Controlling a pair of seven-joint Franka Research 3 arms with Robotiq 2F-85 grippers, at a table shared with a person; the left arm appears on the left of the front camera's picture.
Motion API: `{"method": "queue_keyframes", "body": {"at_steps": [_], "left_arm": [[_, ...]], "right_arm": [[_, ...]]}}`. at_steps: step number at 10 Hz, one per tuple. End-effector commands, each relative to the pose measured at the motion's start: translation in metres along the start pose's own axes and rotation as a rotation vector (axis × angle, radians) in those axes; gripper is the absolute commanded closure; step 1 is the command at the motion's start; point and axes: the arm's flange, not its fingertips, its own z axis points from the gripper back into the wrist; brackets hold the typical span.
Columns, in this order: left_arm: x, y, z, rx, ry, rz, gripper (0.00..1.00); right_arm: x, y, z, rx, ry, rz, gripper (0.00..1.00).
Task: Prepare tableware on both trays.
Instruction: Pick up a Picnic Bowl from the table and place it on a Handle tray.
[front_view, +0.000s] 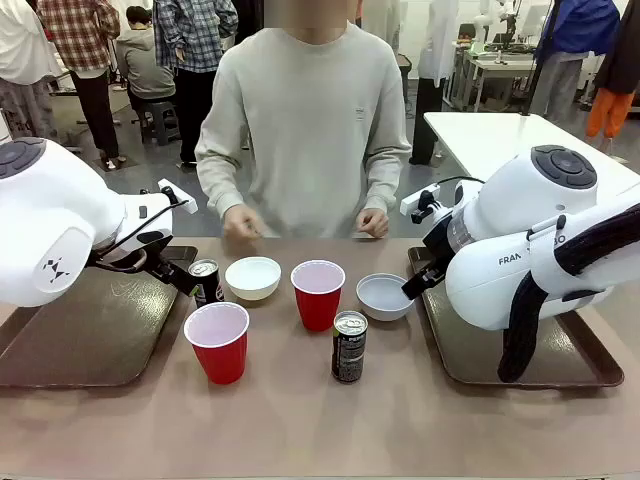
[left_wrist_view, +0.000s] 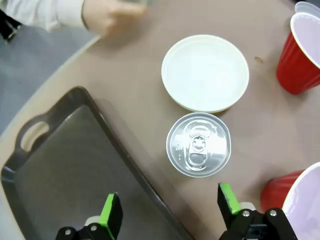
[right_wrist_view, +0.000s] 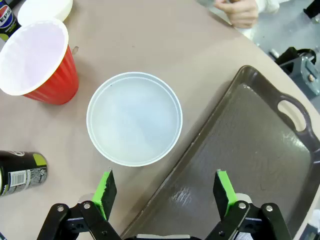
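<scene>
Round silver-topped can (left_wrist_view: 198, 144), glossy white bowl (right_wrist_view: 134, 118), perhaps plastic tray (right_wrist_view: 245, 145)

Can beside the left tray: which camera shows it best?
Left wrist view: the can sits centred, seen top-down, just ahead of the open left gripper. The front view shows it small and side-on, next to that gripper. The right wrist view catches a sliver at its edge.

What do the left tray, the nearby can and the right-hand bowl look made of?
Left tray: probably moulded plastic, dark brown, semi-gloss; soft reflections, rounded cut-out handle. Can beside it: metal, likely aluminium; bright silver lid with pull tab. Right-hand bowl: white, thin rim, faint sheen; likely plastic, though ceramic cannot be ruled out.
</scene>
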Motion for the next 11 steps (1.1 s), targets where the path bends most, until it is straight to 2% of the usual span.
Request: {"method": "queue_keyframes", "body": {"at_steps": [1,11], "left_arm": [[0.0006,0.0001,0.0005,0.001,-0.002,0.0,0.0],[0.0006,0.0001,0.0005,0.001,-0.002,0.0,0.0]], "right_arm": [[0.0,0.0,0.0,0.0,0.0,0.0,0.0],[0.0,0.0,0.0,0.0,0.0,0.0,0.0]]}}
